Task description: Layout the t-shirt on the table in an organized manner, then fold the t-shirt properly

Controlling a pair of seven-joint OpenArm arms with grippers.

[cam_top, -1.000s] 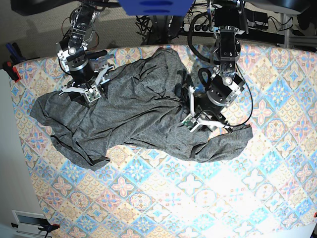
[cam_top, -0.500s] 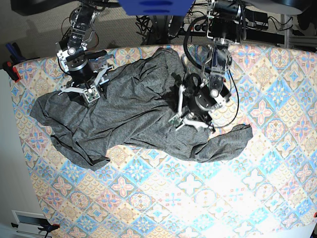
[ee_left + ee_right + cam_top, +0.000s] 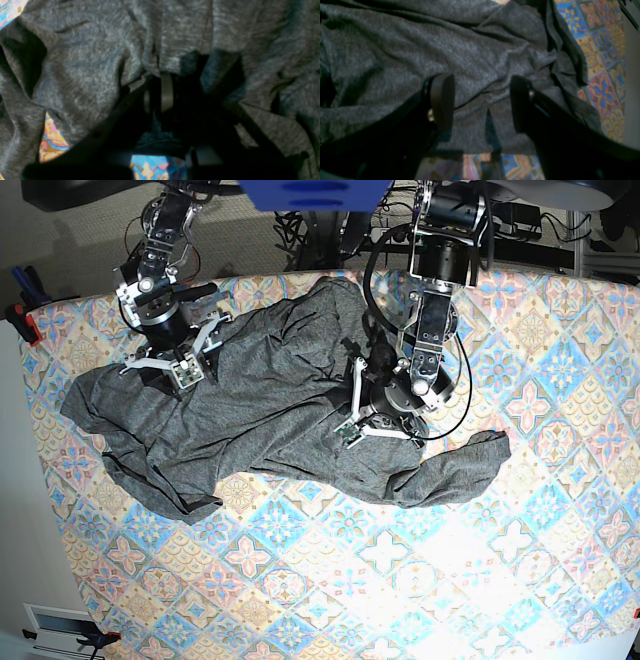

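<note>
Now left claw further right, clamped on t-shirt; right claw agape, unmoved.

Below the left gripper, grey cloth is seen; behind both, crumpled t-shirt is heaped.

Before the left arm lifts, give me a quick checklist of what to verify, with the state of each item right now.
1. Left gripper shut on the t-shirt: ok, cloth bunches between the closed jaws.
2. Right gripper open: ok, jaws apart over the cloth, holding nothing.
3. T-shirt laid flat: not ok, crumpled with folds.
4. Which part the left gripper holds: cannot tell.
5. T-shirt fully on the table: ok, no edge overhangs.
</note>
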